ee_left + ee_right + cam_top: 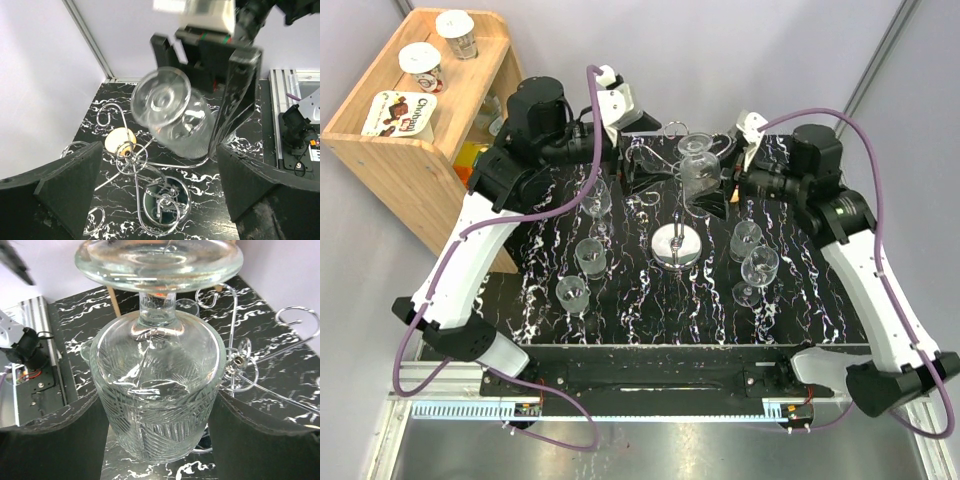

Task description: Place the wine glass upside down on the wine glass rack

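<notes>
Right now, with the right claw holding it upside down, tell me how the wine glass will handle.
Probably fragile: the wine glass is clear glass with a narrow stem. Likely slippery: the right claw presses only its curved, glossy bowl. Its thick foot sits uppermost, so it may tilt.

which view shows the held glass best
The right wrist view: the glass fills the frame, its cut pattern, stem and foot sharp, its bowl between the right gripper fingers. The left wrist view shows it foot-on and blurred. The top external view shows it small, close to the rack.
</notes>
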